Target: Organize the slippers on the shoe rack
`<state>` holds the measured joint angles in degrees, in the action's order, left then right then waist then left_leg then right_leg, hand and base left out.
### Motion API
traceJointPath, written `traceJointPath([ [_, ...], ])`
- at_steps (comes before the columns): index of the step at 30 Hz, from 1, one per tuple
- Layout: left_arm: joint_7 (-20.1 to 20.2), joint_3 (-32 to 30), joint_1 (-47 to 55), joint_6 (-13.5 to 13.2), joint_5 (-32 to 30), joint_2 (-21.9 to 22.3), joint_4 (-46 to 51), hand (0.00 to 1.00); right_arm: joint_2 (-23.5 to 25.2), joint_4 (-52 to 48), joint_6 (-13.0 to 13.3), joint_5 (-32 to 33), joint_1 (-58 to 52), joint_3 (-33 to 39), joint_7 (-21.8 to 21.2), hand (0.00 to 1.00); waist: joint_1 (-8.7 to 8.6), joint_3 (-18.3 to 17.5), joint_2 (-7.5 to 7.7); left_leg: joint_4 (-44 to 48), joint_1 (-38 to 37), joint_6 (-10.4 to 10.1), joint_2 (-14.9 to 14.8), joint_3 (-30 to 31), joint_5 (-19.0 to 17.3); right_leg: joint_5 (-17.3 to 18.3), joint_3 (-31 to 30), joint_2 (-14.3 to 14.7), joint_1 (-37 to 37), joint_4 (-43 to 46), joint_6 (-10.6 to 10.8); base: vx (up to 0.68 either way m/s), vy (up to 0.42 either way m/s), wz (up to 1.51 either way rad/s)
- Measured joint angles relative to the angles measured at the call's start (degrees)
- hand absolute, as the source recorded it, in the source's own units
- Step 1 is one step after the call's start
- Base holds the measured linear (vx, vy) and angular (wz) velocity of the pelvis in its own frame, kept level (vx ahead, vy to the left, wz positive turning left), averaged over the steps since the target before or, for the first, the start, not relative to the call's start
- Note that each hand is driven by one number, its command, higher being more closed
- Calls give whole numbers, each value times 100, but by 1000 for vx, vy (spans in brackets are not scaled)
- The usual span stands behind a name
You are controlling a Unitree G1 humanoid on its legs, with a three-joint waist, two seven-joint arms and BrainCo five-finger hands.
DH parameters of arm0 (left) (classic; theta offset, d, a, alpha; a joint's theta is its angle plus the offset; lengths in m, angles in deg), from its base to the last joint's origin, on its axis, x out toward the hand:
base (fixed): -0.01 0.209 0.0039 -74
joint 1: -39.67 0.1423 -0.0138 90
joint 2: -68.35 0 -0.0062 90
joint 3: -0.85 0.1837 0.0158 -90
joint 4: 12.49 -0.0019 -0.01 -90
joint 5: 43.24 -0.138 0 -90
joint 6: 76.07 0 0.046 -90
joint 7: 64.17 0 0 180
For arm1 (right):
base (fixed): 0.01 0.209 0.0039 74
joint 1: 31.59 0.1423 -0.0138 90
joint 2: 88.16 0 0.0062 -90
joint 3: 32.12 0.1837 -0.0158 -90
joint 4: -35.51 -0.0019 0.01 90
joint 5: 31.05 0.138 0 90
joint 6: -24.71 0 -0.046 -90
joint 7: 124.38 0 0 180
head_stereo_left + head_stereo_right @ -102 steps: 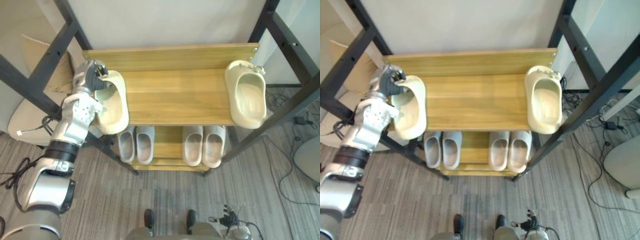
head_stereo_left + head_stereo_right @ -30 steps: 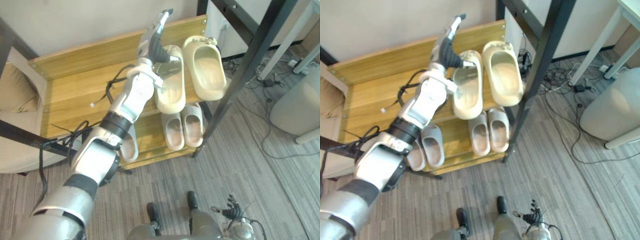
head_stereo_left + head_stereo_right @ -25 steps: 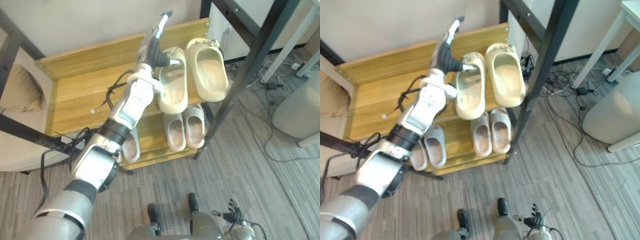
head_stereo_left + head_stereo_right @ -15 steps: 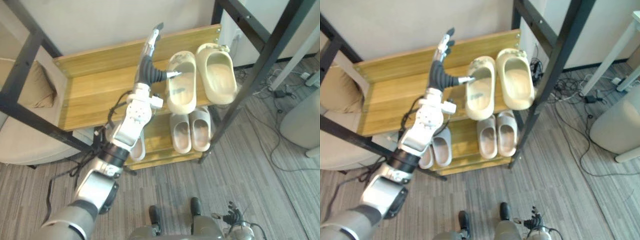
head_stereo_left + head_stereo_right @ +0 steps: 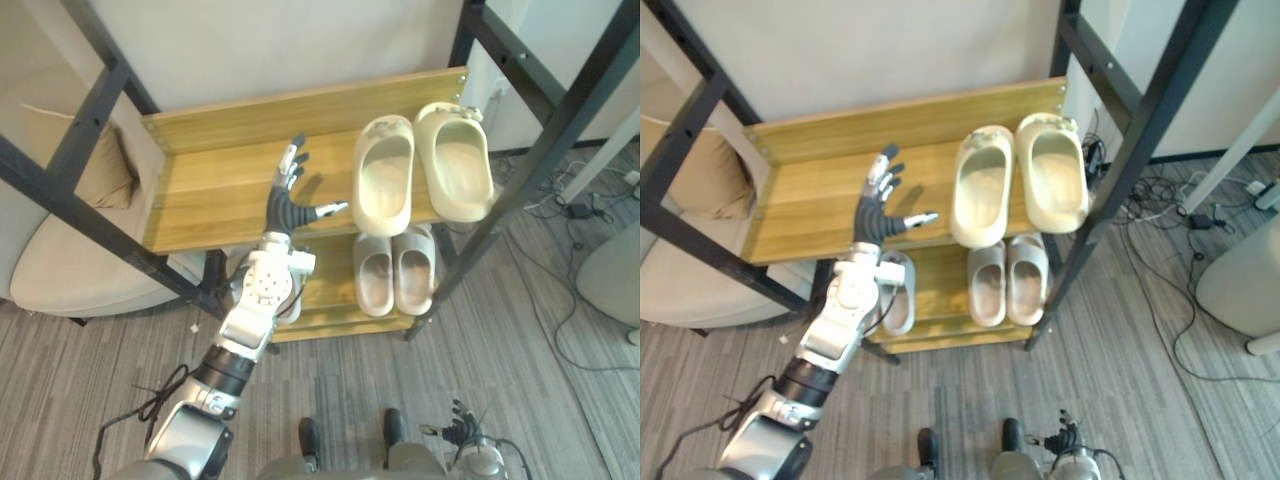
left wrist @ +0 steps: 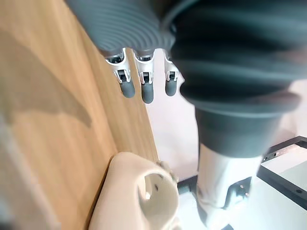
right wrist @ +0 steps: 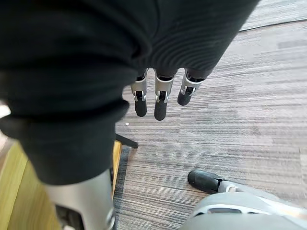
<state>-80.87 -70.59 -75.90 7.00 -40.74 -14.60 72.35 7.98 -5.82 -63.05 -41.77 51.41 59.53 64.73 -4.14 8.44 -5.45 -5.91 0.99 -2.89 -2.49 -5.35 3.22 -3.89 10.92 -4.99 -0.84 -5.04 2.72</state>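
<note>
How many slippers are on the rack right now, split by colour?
Cream slippers, top shelf: 2
Beige slippers, lower shelf: 2
Grey slipper, lower shelf: 1 showing; the left arm covers the spot beside it
Total: 5 in view

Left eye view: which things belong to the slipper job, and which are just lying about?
Job: pair of cream foam slippers on the wooden shoe rack's top shelf; pale grey slippers on the lower shelf; open left hand.
Lying about: beige cushioned seat; floor cables.
</note>
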Motion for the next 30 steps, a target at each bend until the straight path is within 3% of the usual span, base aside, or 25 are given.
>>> traceJointPath([
  [15,332,618,82,1,439,159,-202,0,80,223,-9,-55,240,-86,37,0,8,0,218,-2,0,-2,3,56,0,11,68,-8,31,-6,16,-2,0,2],
  [30,320,833,-556,-11,504,563,-847,0,87,205,-10,-54,267,-87,42,0,-20,17,275,-3,55,-24,-16,-78,-19,8,-53,5,-89,-39,18,-2,-1,-3],
])
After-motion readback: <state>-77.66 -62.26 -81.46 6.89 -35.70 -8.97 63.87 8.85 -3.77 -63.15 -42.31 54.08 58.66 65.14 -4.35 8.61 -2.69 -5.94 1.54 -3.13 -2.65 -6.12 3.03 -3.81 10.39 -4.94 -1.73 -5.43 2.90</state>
